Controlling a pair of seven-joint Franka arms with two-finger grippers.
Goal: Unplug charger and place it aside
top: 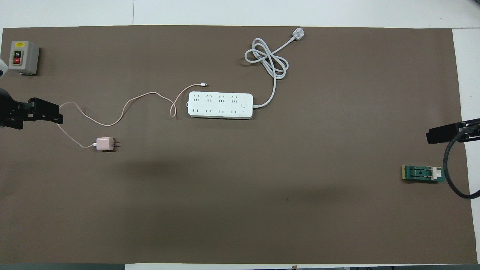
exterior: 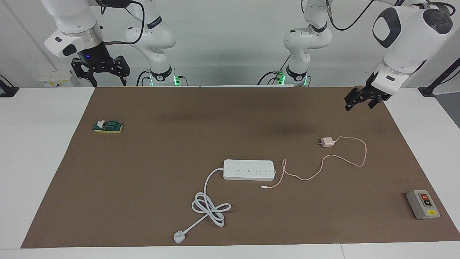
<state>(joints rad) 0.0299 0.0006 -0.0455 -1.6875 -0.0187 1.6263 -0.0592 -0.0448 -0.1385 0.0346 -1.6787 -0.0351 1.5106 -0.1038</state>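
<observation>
**Both parts of the task look done: charger out of the strip and lying aside**

Nothing is plugged into the power strip (exterior: 249, 169) now. The charger (exterior: 326, 142) lies flat on the brown mat (exterior: 179, 133), well apart from the strip, nearer to the robots and toward the left arm's end of the table (exterior: 36, 162). Its two prongs point toward the strip but touch nothing. Its thin pink cable (exterior: 345, 160) runs in loose curves over the mat and ends with a small connector just beside the strip. Judged from this, the unplugging and the putting aside are finished, and what is left is only for the arm to go to its rest place.

The left end effector (exterior: 363, 100) hangs in the air over the mat's edge at the left arm's end, above no object; its fingers stand apart and hold nothing. The right end effector (exterior: 100, 70) waits high over the corner of the table at the right arm's end, also with nothing in it, and its fingers seem spread.

On the mat are also a grey switch box (exterior: 422, 204) with on and off buttons, a small green part on a yellow base (exterior: 108, 126), and the strip's thick white cord (exterior: 209, 205), knotted in a loop and ending in a white plug (exterior: 178, 237). The table is white under the mat. The wall by the robots is plain and pale.
</observation>
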